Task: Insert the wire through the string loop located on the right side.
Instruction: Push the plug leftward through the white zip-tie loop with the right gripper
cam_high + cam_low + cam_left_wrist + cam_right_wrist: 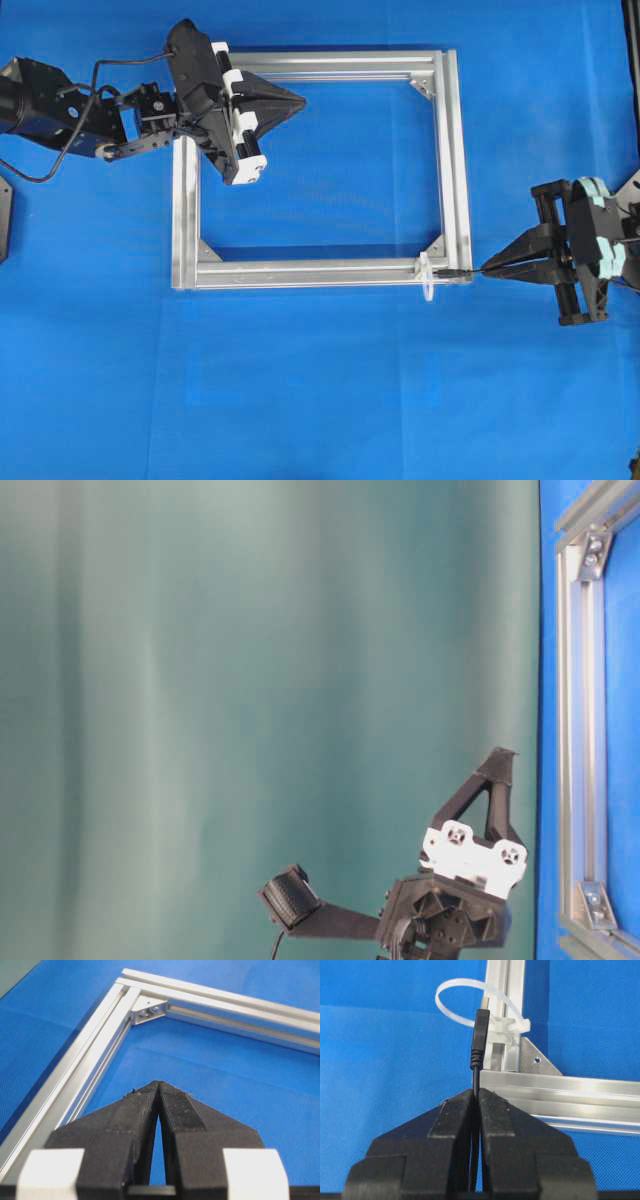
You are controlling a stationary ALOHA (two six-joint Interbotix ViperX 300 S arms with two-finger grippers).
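Black wire (pixel 479 1045), pinched in ribbed jaws, meets translucent string loop (pixel 465 995).

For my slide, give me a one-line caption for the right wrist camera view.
Right gripper pinches the wire, its plug raised just before the string loop on the silver frame.

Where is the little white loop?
Overhead, the string loop sits on the silver frame at its near right corner, just left of the wire plug.

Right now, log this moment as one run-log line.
right end effector: shut on wire | plug tip at string loop, not clearly through | left end effector: shut, empty, above frame
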